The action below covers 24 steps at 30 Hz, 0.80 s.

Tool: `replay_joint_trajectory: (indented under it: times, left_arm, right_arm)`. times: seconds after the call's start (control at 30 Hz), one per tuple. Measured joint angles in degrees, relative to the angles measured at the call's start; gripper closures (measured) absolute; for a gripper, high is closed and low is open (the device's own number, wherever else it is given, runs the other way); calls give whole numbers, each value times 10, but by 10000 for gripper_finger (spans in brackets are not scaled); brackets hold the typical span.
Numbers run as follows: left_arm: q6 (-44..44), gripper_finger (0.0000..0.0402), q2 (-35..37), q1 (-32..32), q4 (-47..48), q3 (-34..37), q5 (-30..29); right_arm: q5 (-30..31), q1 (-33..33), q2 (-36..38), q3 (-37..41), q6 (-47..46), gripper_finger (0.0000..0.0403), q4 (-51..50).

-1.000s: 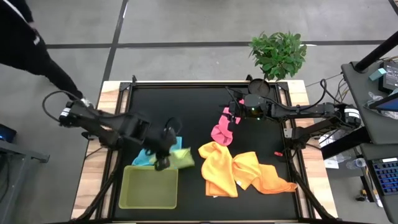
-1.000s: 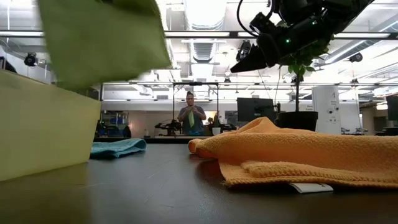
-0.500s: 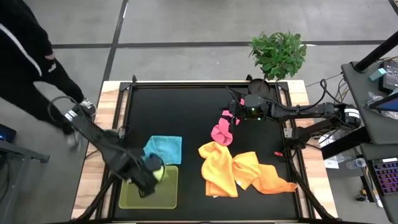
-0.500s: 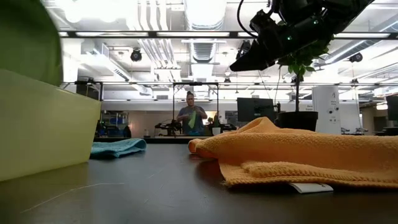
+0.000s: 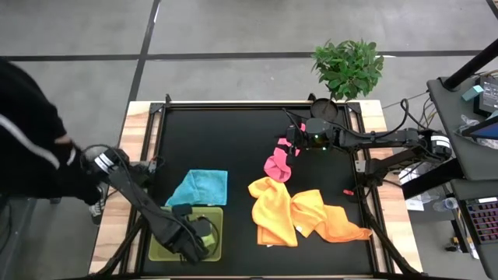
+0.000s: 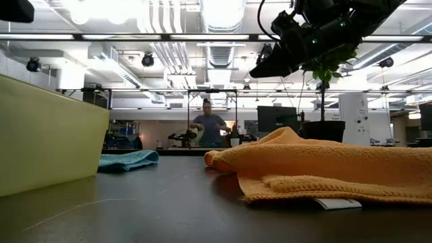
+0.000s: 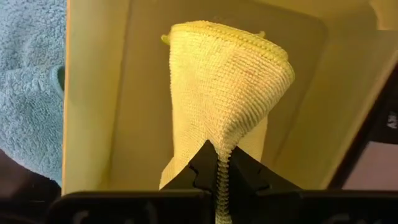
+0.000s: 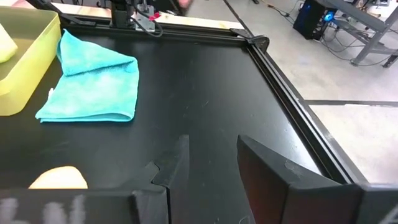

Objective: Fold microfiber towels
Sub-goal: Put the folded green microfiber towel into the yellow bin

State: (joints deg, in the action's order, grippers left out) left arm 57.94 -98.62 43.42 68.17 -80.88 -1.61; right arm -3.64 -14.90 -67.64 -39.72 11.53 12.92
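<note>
At the far left of the high view a person in dark clothing [image 5: 27, 148] stands beside the black surface [image 5: 233, 140]. The left claw [image 5: 194, 237] hangs over the lime-green tray [image 5: 159, 247] at the surface's near left corner, its fingers pressed fully together on a lime green towel [image 7: 227, 99]. In the left wrist view the cloth fans upward from the pinch as a soft cone with a ribbed, nubbly weave and a stitched hem, hanging inside the tray's smooth, rigid, translucent walls. Just beyond the tray's far rim lies the light blue towel [image 5: 201, 187], fluffy and folded into a rough square, touching or nearly touching that rim. Bare black surface stretches between it and the cloths to the right.

Right of centre the pink towel [image 5: 278, 162] lies crumpled in a narrow bunch below the right claw [image 5: 292, 145], which is raised above the surface toward the far side, fingers partly apart; the gap shows in the right wrist view. Nearer, one orange towel [image 5: 272, 206] lies rumpled, overlapping another, which spreads toward the raised right edge of the surface. In the low view the orange terry pile forms a long mound with a white tag at its hem.
</note>
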Motion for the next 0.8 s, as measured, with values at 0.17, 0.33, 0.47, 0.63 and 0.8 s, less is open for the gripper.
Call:
replay_joint_trajectory:
  times: [0.17, 0.33, 0.47, 0.63, 0.8]
  left_arm:
    - [4, 402, 49, -1, 73, -2, -9]
    - [2, 401, 94, -13, 133, 0, -64]
    - [10, 401, 106, -14, 106, 6, -69]
    - [-2, 400, 81, -10, -18, 42, -64]
    - [-15, 364, 38, -6, -103, 60, -30]
  right_arm:
    - [0, 0, 0, 0, 3, 275, -2]
    - [0, 0, 0, 0, 3, 275, -3]
    - [1, 0, 0, 0, 4, 275, -3]
    - [1, 0, 0, 0, 1, 275, -9]
    - [1, 0, 0, 0, 1, 275, -13]
